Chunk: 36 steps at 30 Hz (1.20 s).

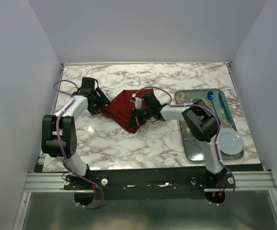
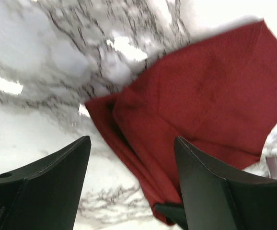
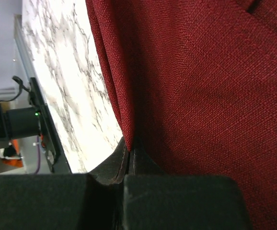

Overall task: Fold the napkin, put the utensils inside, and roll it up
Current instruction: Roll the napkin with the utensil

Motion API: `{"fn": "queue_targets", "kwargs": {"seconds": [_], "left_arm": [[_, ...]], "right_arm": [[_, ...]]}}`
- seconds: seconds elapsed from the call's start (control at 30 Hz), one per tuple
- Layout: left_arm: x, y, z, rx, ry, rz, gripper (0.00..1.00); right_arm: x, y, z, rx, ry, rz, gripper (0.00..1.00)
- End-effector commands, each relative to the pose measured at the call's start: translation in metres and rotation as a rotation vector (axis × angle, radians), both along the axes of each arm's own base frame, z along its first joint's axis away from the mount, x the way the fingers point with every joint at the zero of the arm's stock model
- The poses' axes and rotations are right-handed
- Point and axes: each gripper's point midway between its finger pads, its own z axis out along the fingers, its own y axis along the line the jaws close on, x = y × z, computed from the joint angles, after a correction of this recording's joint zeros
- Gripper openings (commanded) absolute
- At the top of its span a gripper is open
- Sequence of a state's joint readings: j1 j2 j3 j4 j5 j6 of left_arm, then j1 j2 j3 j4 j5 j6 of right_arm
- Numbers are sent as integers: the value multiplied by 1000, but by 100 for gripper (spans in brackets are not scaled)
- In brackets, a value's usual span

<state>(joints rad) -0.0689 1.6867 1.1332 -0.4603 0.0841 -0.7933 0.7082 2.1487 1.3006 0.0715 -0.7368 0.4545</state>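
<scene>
Marble-patterned counter (image 1: 143, 143) carries everything. Near right: a white round dish (image 1: 230, 143) on the near end of a tray (image 1: 191, 151). Mid-counter: the dark red napkin (image 1: 121, 108), folded over on itself, with layered edges showing at its left corner. Right pincer (image 1: 136, 118) is pressed together on the napkin's near-right edge, cloth pinched between the fingertips. Left pincer (image 1: 99, 101) is at the napkin's left corner, fingers spread, nothing between them. Far end of tray: blue utensils (image 1: 223, 108), well apart from the napkin.

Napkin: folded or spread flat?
Folded. The napkin shows two stacked layers along one edge in the left wrist view, and a many-sided shape from above.
</scene>
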Motion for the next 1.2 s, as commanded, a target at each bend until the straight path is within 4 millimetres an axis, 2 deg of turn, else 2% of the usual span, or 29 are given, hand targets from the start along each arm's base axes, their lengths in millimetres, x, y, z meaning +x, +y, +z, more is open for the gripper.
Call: {"fn": "queue_targets", "kwargs": {"seconds": [0.0,0.03,0.07,0.1,0.13,0.2,0.23,0.27,0.33,0.53,0.63,0.67,0.8,0.93,0.97,1.07,1.17], "left_arm": [[-29,-19,16,-15,-26,-40,77],[-41,-26,9,-21,-14,-53,77],[-42,-30,17,-36,-57,-59,77],[-46,-33,18,-52,-64,-48,78],[-57,-35,10,-58,-50,-48,78],[-55,-41,20,-111,-108,-25,83],[-61,-44,12,-138,-100,-24,84],[-56,-50,17,-167,-133,-26,85],[-54,-56,14,-210,-128,-12,84],[-48,-69,-4,-245,-75,-17,73],[-40,-71,-1,-238,-102,-20,68],[-39,-71,-6,-232,-88,-22,66],[-33,-75,-2,-236,-96,-32,53],[-28,-80,1,-231,-101,-44,47],[-30,-81,-5,-231,-78,-48,44],[-26,-86,-8,-242,-68,-58,32],[-23,-86,-12,-227,-63,-61,31]], "right_arm": [[-5,-5,-16,23,77,-3,1],[-5,-6,-17,25,81,-4,1],[-4,-7,-18,23,81,-5,1],[-3,-8,-19,23,82,-8,1],[-2,-9,-18,25,79,-9,1],[-1,-10,-19,27,80,-6,1],[-1,-11,-19,26,78,-6,1],[-1,-11,-19,26,78,-6,1],[-1,-11,-19,27,75,-2,1],[0,-10,-17,25,65,-1,1],[-1,-10,-18,22,66,3,1],[0,-11,-17,22,63,3,1],[1,-11,-18,15,57,4,1],[0,-12,-19,8,55,7,1],[1,-12,-18,8,52,6,0],[1,-12,-17,8,54,9,0],[2,-13,-17,2,51,5,1]]}}
